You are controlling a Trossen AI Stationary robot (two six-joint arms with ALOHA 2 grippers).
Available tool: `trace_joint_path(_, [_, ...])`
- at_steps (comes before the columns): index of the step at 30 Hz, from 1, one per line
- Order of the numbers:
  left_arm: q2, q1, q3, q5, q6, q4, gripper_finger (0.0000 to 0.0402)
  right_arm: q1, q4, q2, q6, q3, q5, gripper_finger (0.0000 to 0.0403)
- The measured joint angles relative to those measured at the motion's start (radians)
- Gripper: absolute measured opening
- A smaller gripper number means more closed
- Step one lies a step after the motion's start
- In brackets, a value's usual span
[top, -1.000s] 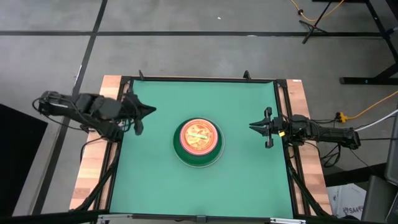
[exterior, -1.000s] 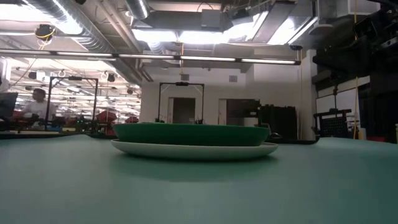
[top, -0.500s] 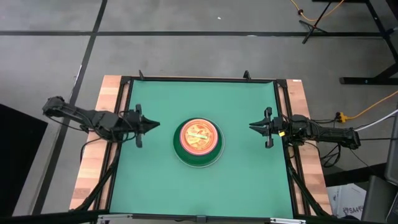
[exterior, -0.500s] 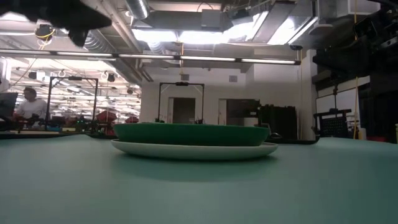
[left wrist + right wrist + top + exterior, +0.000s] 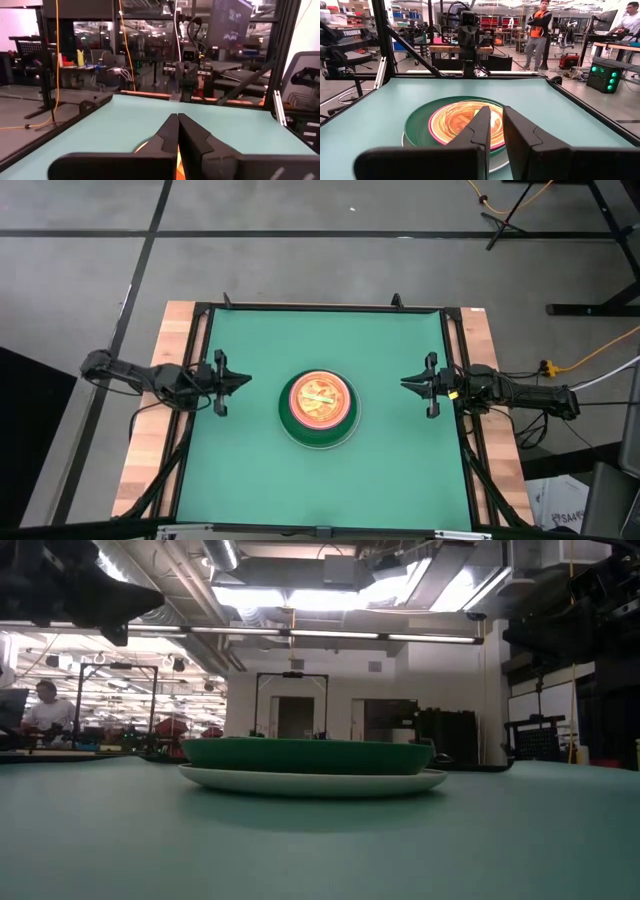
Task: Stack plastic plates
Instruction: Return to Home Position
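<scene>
A stack of plastic plates (image 5: pixel 320 408) sits on the middle of the green mat. A pale plate (image 5: pixel 310 781) is at the bottom with a dark green plate (image 5: pixel 417 125) on it. Above them lie a pink-rimmed plate and a translucent orange one (image 5: pixel 457 120), with lime green showing at the centre. My left gripper (image 5: pixel 245 380) hovers shut at the mat's left edge and points level toward the stack. My right gripper (image 5: pixel 404 384) hovers at the right edge, also pointing at the stack. Its fingers (image 5: pixel 496 109) stand a narrow gap apart with nothing between them.
Bare green mat (image 5: pixel 250 470) surrounds the stack on all sides. A black frame rail (image 5: pixel 320 307) borders the mat, with wooden strips (image 5: pixel 150 450) outside it. People stand in the room beyond the table (image 5: pixel 538 30), and one sits at a desk (image 5: pixel 42 705).
My left arm has folded down and back toward the table's left edge. Its shut gripper has sunk, shifted a little toward the near edge and tipped up from slanting downward to level. The right arm and the plates have kept still.
</scene>
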Motion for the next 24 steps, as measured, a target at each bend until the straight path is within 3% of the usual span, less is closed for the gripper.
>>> trace_joint_path(5, [-0.078, 0.054, -0.034, 0.049, 0.002, -0.035, 0.0, 0.0, 0.0, 0.0, 0.0, 0.0, 0.0, 0.004])
trace_joint_path(12, [-0.097, 0.125, -0.034, 0.134, 0.026, -0.055, 0.0, 0.0, 0.0, 0.0, 0.0, 0.0, 0.0, 0.004])
trace_joint_path(24, [-0.096, 0.186, -0.033, 0.142, 0.039, -0.148, 0.0, 0.0, 0.0, 0.0, 0.0, 0.0, 0.0, 0.004])
